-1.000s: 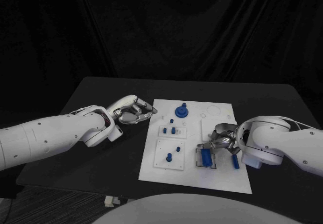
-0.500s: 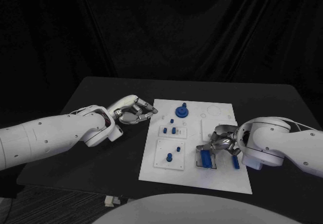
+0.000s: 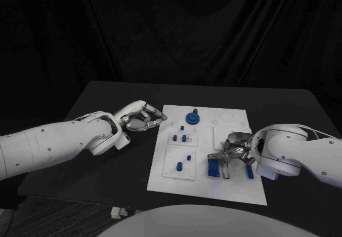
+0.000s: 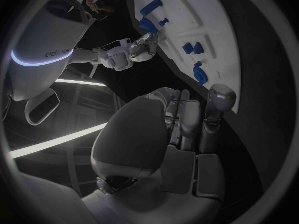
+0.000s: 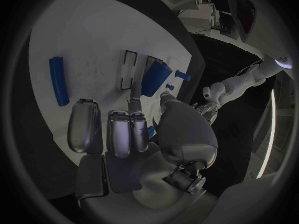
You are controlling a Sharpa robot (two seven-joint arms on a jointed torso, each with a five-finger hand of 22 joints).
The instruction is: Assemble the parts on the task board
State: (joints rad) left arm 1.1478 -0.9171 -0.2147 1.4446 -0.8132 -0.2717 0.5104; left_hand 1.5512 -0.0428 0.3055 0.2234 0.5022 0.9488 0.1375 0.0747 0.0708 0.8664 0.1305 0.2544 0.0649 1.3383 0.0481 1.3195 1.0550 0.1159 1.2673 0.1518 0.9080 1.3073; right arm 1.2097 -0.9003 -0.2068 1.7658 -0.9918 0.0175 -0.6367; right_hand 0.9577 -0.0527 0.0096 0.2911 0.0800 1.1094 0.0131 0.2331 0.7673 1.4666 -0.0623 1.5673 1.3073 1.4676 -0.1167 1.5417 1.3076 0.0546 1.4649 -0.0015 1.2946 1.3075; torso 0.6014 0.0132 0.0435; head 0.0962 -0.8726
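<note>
Black table point(image 3: 106, 168), its far edge crossing the upper middle of the head view and its near corners toward the lower left and lower right, bearing the white task board point(image 3: 206, 190), a tall plate lying flat at the centre of the frame

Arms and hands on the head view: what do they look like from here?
Both arms have smooth white rounded shells dotted with small dark screws. The left hand and right hand are silver metal with segmented fingers. Thin cables run by the left wrist and over the right arm.
</note>
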